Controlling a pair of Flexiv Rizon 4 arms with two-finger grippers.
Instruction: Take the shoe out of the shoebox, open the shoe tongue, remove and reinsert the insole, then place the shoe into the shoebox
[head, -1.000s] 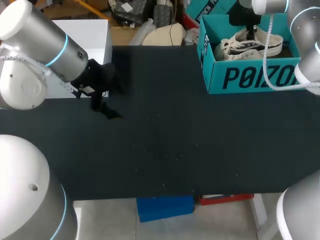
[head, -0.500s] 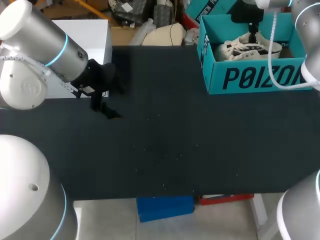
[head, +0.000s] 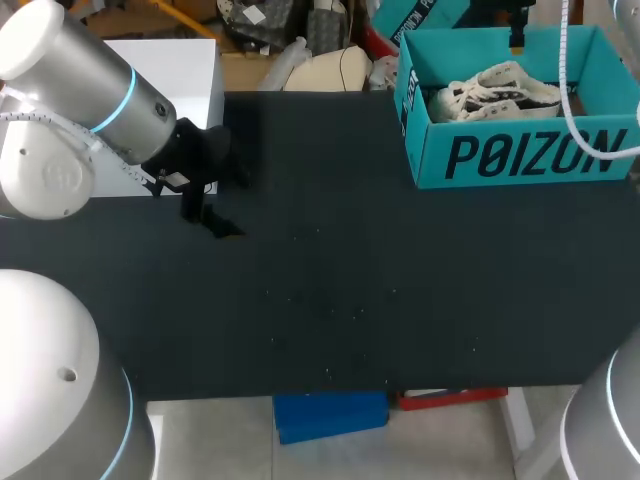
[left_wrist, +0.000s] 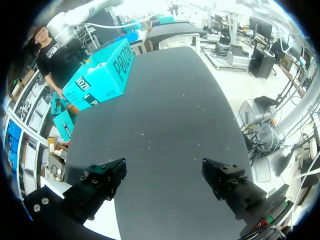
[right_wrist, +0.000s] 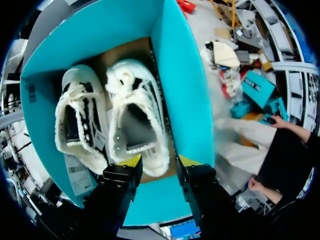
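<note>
1. The left claw (left_wrist: 164, 172) is showing no yellow tips in its own wrist view. From the head view it is blending into the dark table (head: 330, 280), so its outline is hard to make out.
2. Its two black fingers are standing wide apart with only tabletop ahead of them. The left arm (head: 90, 110) is hanging over the table's left edge, well apart from the box (head: 520, 155).
3. The box is sitting open at the far right corner, its right end running out of the head view.
4. A shoe (right_wrist: 135, 120) and a second shoe (right_wrist: 77, 125) are lying side by side inside, openings up. The near wall is hiding their lower sides from the head view.
5. The right claw (right_wrist: 157, 162) is hanging over the box and pointing down into it. Its fingers are apart with the shoe's heel showing between them, and they are clamping nothing. In the head view only a dark tip at the top edge and a white cable (head: 575, 95) are showing.
</note>
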